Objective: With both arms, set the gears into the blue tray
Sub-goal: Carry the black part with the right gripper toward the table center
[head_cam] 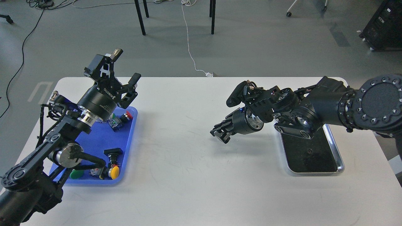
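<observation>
The blue tray [98, 141] lies at the table's left side, partly covered by my left arm. My left gripper [126, 66] hangs open and empty above the tray's far edge. One tiny black gear [309, 151] rests on the dark floor of the silver tray [338, 155] at the right. My right gripper [220, 135] hovers over the middle of the table, left of the silver tray, pointing down and left. Its dark fingers look drawn together. Whether a gear sits between them is too small to see.
Push-button switches lie in the blue tray: a red-capped one [127, 115], a yellow one [114, 172], a green one [75, 173] and a black one [113, 153]. Bare white tabletop [188, 175] stretches between the two trays. Chair legs and cables are on the floor beyond.
</observation>
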### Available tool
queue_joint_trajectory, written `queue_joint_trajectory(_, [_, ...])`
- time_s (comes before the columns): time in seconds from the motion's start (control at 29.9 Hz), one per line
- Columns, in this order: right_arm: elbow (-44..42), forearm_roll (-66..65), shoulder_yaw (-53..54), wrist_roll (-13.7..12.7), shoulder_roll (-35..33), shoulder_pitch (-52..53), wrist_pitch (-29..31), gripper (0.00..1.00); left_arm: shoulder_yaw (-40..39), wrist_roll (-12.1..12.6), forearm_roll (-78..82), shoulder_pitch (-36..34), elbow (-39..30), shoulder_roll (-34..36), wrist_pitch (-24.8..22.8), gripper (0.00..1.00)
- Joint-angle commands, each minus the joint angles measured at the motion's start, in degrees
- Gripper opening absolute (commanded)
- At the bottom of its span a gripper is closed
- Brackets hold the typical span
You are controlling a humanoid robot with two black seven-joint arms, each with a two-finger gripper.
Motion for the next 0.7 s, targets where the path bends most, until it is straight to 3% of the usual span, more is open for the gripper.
queue_joint_trajectory(0.0, [-0.1,0.9,-0.1,0.0,0.0,-0.6,-1.7,0.16,0.1,0.0,0.0,0.1,0.0,0.1,0.0,0.98])
queue_joint_trajectory(0.67, [3.1,1.8,-2.8,0.0,0.0,-2.1,-4.3,0.18,0.0,0.0,0.0,1.3,-0.5,0.3,0.0,0.98])
